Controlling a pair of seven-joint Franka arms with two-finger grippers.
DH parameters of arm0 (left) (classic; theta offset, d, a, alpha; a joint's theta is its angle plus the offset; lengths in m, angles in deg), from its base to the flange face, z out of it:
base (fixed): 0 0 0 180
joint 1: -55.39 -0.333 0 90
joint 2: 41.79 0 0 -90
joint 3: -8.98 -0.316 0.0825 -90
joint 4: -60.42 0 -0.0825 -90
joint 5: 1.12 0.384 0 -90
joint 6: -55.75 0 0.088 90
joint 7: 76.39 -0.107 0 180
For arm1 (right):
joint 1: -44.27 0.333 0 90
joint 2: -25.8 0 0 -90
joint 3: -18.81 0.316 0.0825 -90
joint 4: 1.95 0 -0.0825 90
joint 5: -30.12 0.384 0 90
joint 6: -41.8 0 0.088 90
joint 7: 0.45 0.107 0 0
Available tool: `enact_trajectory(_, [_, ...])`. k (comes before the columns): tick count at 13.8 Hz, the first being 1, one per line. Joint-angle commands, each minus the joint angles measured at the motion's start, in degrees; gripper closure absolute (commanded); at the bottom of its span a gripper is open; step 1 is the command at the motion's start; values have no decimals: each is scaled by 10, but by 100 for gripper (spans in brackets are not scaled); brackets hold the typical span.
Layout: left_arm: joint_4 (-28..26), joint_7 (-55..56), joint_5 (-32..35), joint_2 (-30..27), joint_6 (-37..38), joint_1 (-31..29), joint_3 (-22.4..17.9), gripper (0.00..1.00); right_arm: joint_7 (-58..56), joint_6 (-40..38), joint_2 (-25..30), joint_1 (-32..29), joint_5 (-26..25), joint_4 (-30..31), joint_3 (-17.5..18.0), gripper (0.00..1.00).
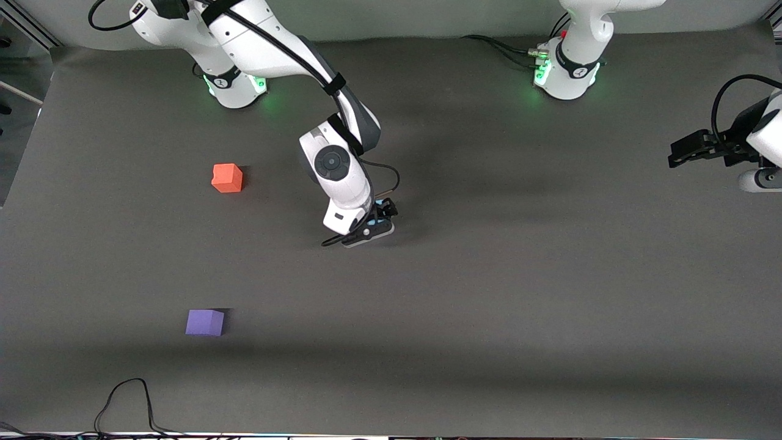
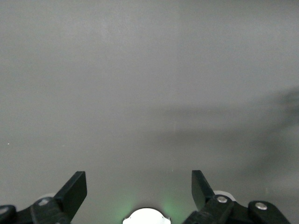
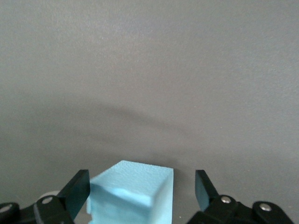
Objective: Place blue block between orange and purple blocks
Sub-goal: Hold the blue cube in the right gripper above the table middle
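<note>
The light blue block (image 3: 133, 196) sits on the dark table between the fingers of my right gripper (image 3: 140, 179). The jaws are open, and there is a clear gap between the block and one finger. In the front view my right gripper (image 1: 383, 214) is low over the middle of the table and hides most of the block. The orange block (image 1: 227, 178) lies toward the right arm's end. The purple block (image 1: 205, 322) lies nearer the front camera than the orange one. My left gripper (image 1: 675, 154) waits open and empty at the left arm's end; the left wrist view (image 2: 138, 179) shows only bare table.
A black cable (image 1: 131, 403) loops on the table near the front edge, nearer the camera than the purple block. The two arm bases (image 1: 235, 85) (image 1: 568, 73) stand along the table's back edge.
</note>
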Motion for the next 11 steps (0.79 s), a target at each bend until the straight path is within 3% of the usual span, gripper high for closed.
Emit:
enact_trajectory(1, [-9,-9,9,-7,-11,15,-11,0,-1,-1,35,4,13,23,-7,0])
enact_trajectory(10, [1,-45,11,1,-2,16,-11,0,29,2,35,19,14,62,-6,0])
enact_trajectory(11, [1,-40,13,1,-2,17,-9,0,28,3,34,18,14,61,-6,7])
